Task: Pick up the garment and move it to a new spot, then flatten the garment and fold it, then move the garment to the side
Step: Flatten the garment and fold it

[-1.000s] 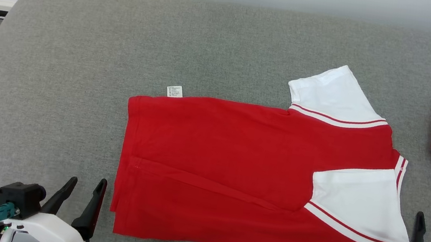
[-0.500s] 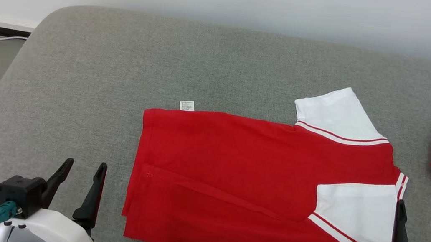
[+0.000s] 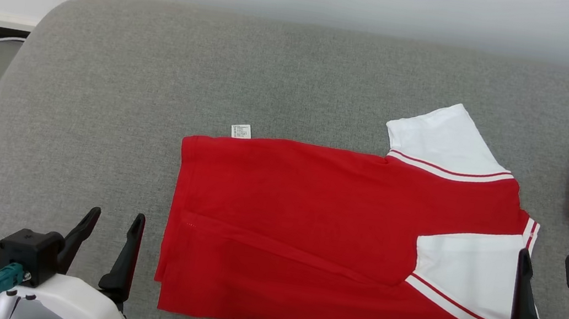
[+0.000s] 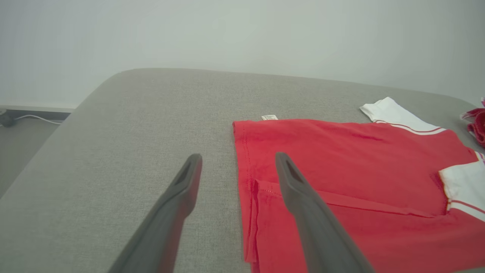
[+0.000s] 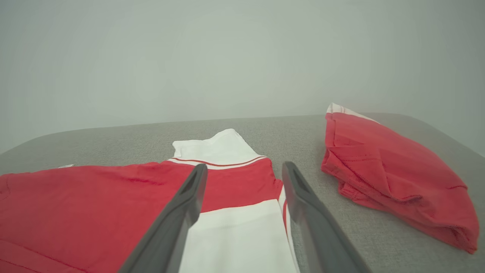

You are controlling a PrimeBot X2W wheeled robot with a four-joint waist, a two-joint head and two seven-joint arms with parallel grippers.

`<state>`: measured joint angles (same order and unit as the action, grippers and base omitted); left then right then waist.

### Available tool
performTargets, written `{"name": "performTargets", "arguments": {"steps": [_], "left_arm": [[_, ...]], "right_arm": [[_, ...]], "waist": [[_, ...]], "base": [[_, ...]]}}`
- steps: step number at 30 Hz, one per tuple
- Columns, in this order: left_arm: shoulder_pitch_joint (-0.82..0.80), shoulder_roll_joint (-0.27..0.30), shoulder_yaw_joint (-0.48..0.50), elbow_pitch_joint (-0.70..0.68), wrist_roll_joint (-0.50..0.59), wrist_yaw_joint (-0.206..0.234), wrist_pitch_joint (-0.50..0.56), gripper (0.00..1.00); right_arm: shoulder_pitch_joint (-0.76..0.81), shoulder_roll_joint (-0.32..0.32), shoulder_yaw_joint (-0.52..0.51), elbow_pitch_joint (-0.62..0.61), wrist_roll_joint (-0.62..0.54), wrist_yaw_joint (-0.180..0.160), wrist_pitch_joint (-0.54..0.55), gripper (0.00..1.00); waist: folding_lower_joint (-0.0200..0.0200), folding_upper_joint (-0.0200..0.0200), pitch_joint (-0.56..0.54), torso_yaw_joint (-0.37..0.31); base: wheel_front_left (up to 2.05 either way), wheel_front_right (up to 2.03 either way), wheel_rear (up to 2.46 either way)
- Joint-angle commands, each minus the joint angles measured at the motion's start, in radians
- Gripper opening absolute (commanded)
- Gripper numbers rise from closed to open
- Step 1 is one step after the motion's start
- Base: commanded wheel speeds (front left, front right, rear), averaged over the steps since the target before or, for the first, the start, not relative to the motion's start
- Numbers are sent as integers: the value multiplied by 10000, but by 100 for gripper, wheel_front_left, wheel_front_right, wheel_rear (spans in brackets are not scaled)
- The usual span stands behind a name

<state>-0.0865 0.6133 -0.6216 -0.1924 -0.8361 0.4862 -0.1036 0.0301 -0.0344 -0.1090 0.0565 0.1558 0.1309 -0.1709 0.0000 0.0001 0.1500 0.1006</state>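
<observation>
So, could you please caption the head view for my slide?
Open left gripper and right gripper at either end of a partly folded red shirt with white sleeves on grey upholstery.

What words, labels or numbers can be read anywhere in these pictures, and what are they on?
White tag sticking out from the far edge of the red and white garment: lines of print, too small to read.
No other writing can be made out.

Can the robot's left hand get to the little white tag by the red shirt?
Probably yes. The left gripper is open and empty, and bare cushion lies between it and the tag, poking out from the far edge of the shirt.
</observation>
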Motion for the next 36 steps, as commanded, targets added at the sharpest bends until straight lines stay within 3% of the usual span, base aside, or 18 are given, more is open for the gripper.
{"name": "performTargets", "arguments": {"steps": [1,7,20,29,36], "left_arm": [[-565,297,392,-201,62,-120,5,100],[-1490,82,422,477,-251,-894,196,100],[-4660,-570,470,3424,-1334,-3529,1190,100],[-5792,-854,599,4594,-1934,-4560,1600,100],[-6363,-1039,612,4987,-2181,-5062,1780,100]], "right_arm": [[-562,-160,282,-129,-96,-2,86,100],[-1974,-571,597,477,-41,-2,326,100],[-5468,-2284,1984,1877,1044,-2,1952,100],[-6662,-2689,2585,2520,1586,-2,2436,100],[-7694,-2984,3253,3126,1924,-2,2712,100]], "waist": [[0,-1,205,-23],[0,-1,1003,-59],[0,-1,2748,-64],[0,-1,3341,-149],[0,-1,3700,-103]], "base": [[0,0,0],[0,0,0],[0,0,0],[0,0,0],[0,0,0]]}}
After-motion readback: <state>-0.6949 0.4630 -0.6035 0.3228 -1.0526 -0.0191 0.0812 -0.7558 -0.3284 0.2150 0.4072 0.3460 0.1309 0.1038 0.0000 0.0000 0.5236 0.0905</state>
